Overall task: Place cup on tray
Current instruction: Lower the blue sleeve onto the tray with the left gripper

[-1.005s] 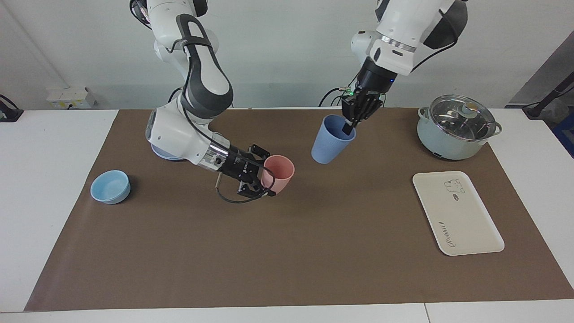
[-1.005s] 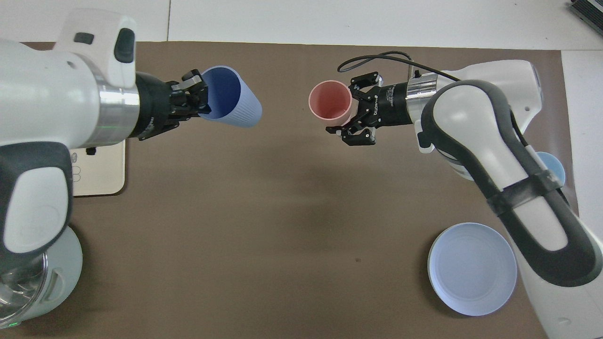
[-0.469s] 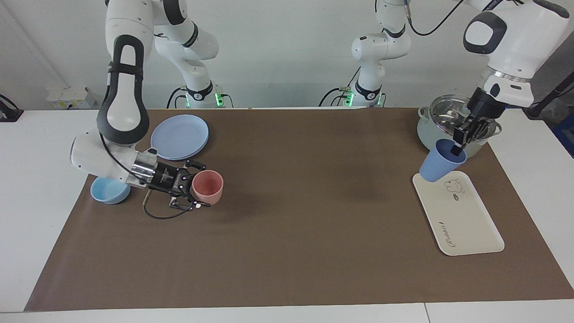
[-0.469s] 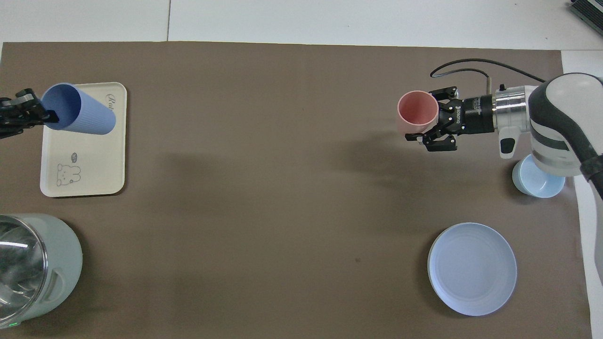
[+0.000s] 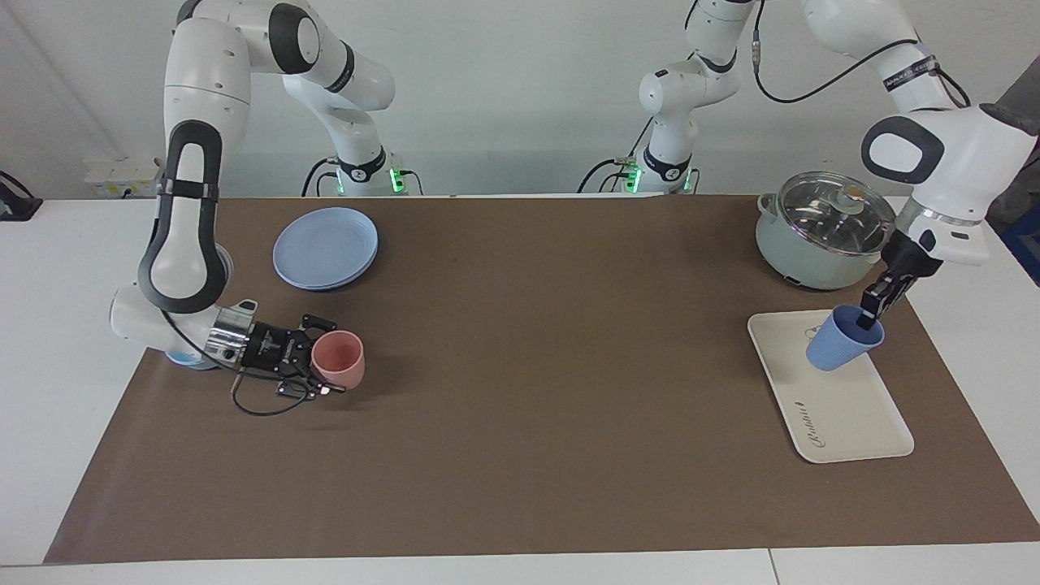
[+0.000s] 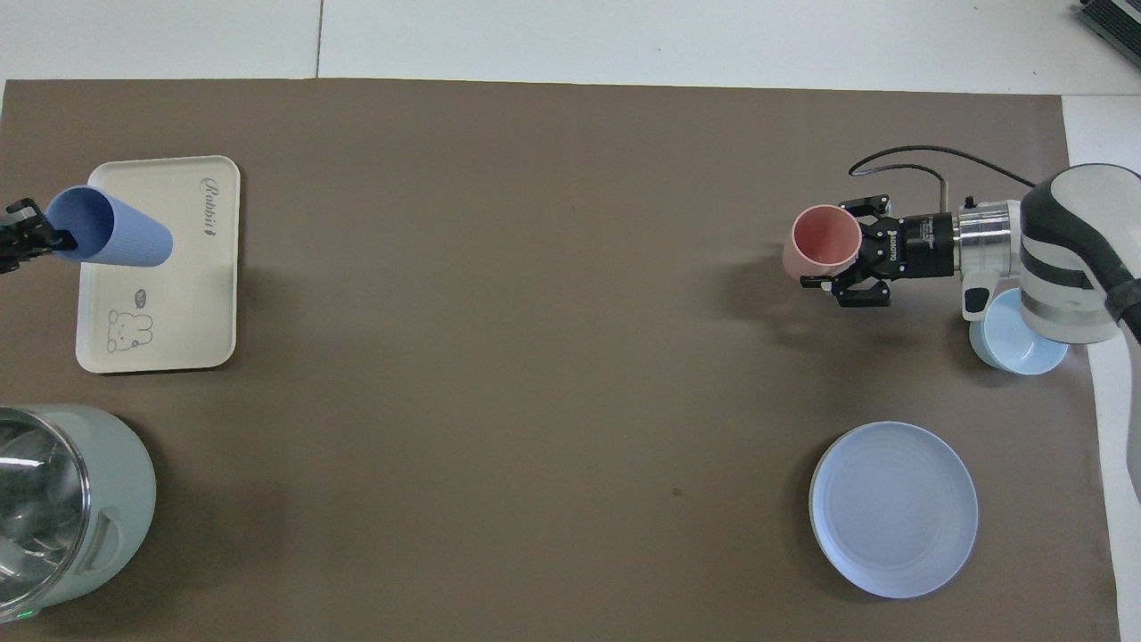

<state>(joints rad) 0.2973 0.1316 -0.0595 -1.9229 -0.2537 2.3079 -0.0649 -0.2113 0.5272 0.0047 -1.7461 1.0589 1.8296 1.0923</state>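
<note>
Since half a second ago, the left end effector (image 5: 872, 313) has carried the cup (image 5: 839, 348) lower and farther from the robots, over the tray. It pinches the cup's rim, one finger inside the mouth, so the cup hangs tilted below it with its base pointing down toward the tray; whether the base touches the tray surface cannot be told. In the overhead view the cup (image 6: 109, 238) lies across the tray's (image 6: 192, 294) outer edge, with the end effector (image 6: 36, 239) at its rim.

Meanwhile the right end effector (image 5: 313, 370) has drawn back toward the right arm's end of the table, closed on the pink cup (image 5: 339, 359), low over the brown mat. The light-blue bowl (image 6: 1016, 343) sits partly hidden under that arm's wrist, and the round blue plate (image 5: 326, 247) lies nearer the robots.
</note>
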